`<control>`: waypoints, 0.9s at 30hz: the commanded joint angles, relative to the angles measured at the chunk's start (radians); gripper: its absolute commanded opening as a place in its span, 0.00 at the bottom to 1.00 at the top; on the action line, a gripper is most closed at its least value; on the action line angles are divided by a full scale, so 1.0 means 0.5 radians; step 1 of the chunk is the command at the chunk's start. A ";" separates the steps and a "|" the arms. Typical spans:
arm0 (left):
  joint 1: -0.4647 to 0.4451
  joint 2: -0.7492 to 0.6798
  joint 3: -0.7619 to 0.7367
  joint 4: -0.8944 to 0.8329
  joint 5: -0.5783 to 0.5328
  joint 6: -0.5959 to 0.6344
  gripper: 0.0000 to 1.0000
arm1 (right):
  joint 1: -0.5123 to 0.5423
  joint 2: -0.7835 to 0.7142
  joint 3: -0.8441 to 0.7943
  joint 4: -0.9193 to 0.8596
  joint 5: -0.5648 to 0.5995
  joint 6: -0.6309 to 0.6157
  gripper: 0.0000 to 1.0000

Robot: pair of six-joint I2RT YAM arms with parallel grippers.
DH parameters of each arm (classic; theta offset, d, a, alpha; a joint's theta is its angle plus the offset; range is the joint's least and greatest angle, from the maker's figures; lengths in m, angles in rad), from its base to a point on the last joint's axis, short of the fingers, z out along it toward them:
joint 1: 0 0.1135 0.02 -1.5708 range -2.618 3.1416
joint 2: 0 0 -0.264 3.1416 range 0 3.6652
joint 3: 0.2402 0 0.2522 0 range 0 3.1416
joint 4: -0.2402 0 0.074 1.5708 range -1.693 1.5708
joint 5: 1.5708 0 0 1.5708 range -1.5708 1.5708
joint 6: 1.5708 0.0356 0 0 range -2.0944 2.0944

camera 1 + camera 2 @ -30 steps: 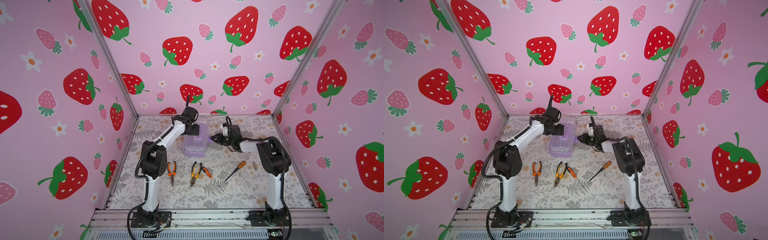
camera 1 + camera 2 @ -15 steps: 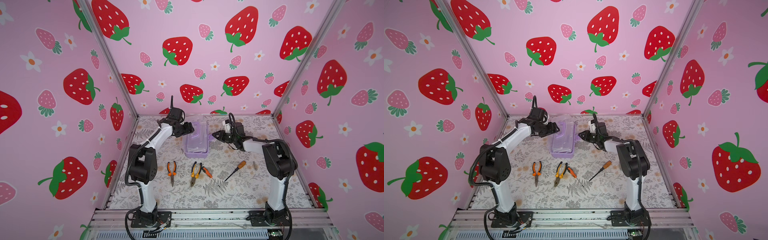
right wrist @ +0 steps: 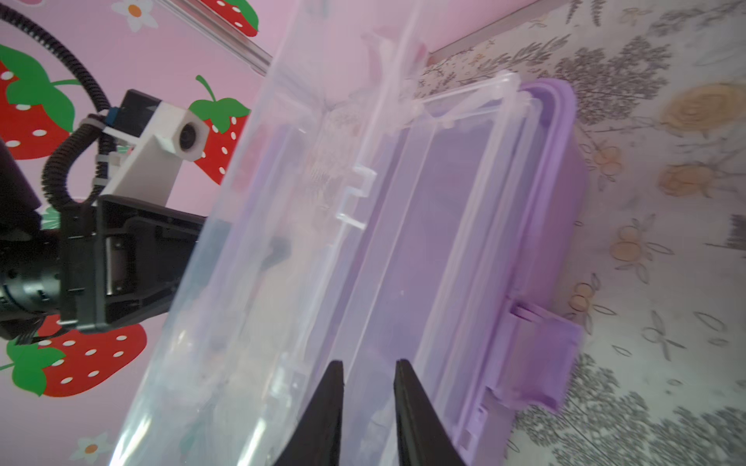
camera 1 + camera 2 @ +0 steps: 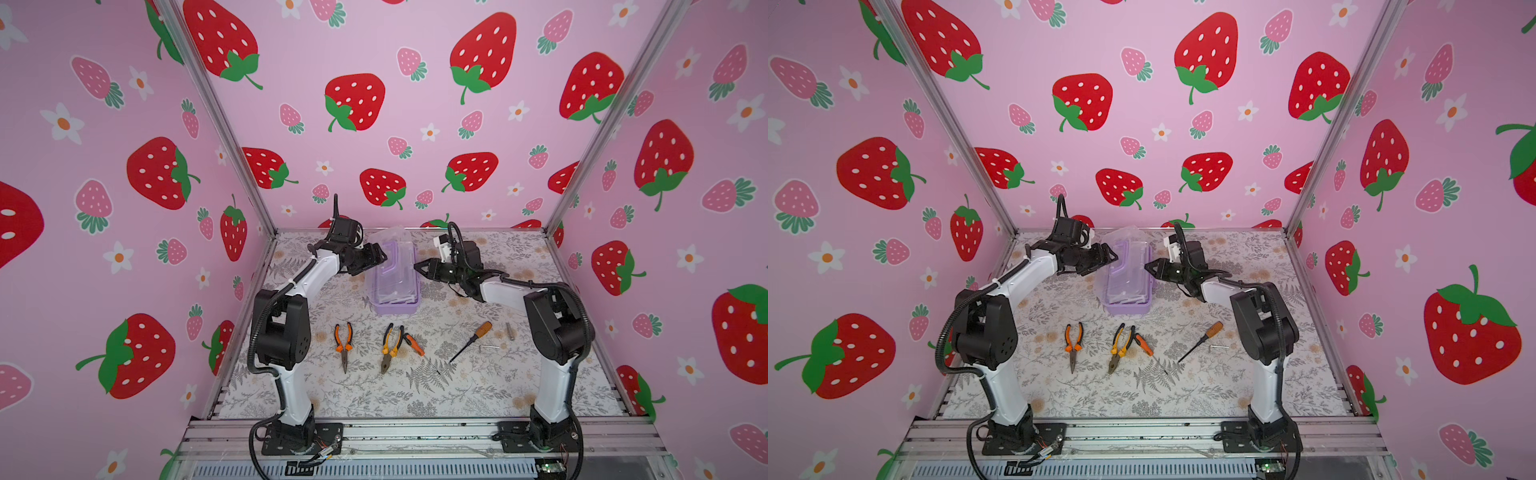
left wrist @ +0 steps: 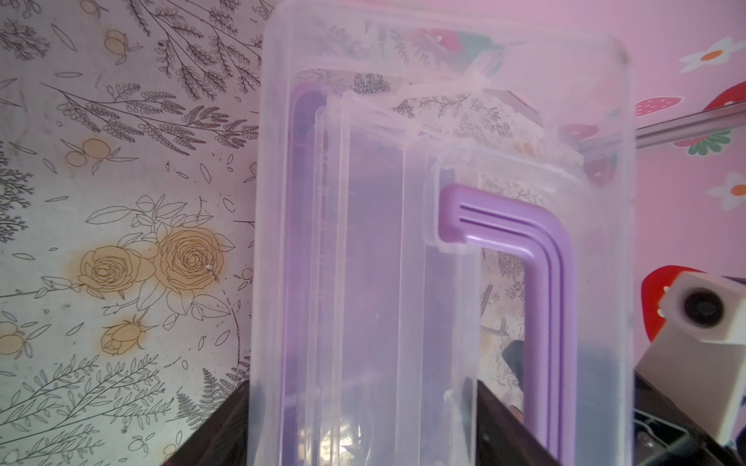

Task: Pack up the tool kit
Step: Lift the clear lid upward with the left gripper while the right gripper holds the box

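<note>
The tool kit (image 4: 395, 308) is seen at the centre of both top views, toward the rear of the patterned table (image 4: 478, 399), with its lilac base resting flat. Its clear lid (image 4: 390, 240) is raised along the left long side, and the purple handle (image 5: 543, 282) is seen on it in the left wrist view. A purple latch (image 3: 537, 355) is seen on the opposite long side.

The left gripper (image 4: 379, 258) is placed against the lid, left of centre, with its jaws spread wide. In the left wrist view one finger (image 5: 214, 435) is seen outside the lid's edge and the other shows dimly through the plastic. The edge is thus straddled, but no firm pinch can be made out.

The right gripper (image 3: 369, 365) is held just at the kit's right rim. Its jaws are parted only narrowly, and nothing is seen clamped between them.

Below the kit in both top views, well apart from it, orange-handled pliers (image 4: 343, 341), yellow-handled pliers (image 4: 390, 344), a small orange screwdriver (image 4: 414, 345) and a wooden-handled screwdriver (image 4: 471, 340) are laid out on the table.
</note>
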 commanded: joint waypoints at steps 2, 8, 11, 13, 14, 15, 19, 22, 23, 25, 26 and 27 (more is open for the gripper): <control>0.005 -0.055 0.005 0.131 0.107 -0.032 0.46 | 0.054 0.057 0.077 0.022 -0.081 -0.035 0.25; -0.007 -0.058 0.041 0.052 0.020 0.000 1.00 | 0.077 0.081 0.099 0.068 -0.163 -0.004 0.25; -0.036 -0.088 0.102 -0.098 -0.216 0.061 0.99 | 0.078 0.092 0.099 0.107 -0.189 0.031 0.25; -0.060 -0.107 0.148 -0.210 -0.427 0.095 0.99 | 0.077 0.099 0.101 0.131 -0.198 0.051 0.25; -0.070 -0.117 0.167 -0.265 -0.541 0.104 0.99 | 0.077 0.102 0.105 0.139 -0.203 0.059 0.25; -0.081 -0.123 0.189 -0.322 -0.644 0.113 0.99 | 0.077 0.105 0.109 0.148 -0.209 0.067 0.26; -0.127 -0.157 0.232 -0.450 -0.930 0.145 0.99 | 0.077 0.128 0.125 0.192 -0.228 0.109 0.25; -0.189 -0.189 0.258 -0.530 -1.159 0.167 0.99 | 0.080 0.150 0.134 0.232 -0.248 0.148 0.25; -0.219 -0.207 0.265 -0.550 -1.213 0.182 0.99 | 0.080 0.154 0.138 0.240 -0.251 0.159 0.25; -0.283 -0.252 0.268 -0.556 -1.280 0.226 0.99 | 0.086 0.164 0.155 0.242 -0.257 0.163 0.25; -0.323 -0.278 0.267 -0.548 -1.294 0.266 0.99 | 0.089 0.166 0.167 0.240 -0.260 0.166 0.26; -0.365 -0.304 0.265 -0.541 -1.291 0.306 0.99 | 0.092 0.168 0.181 0.240 -0.261 0.164 0.26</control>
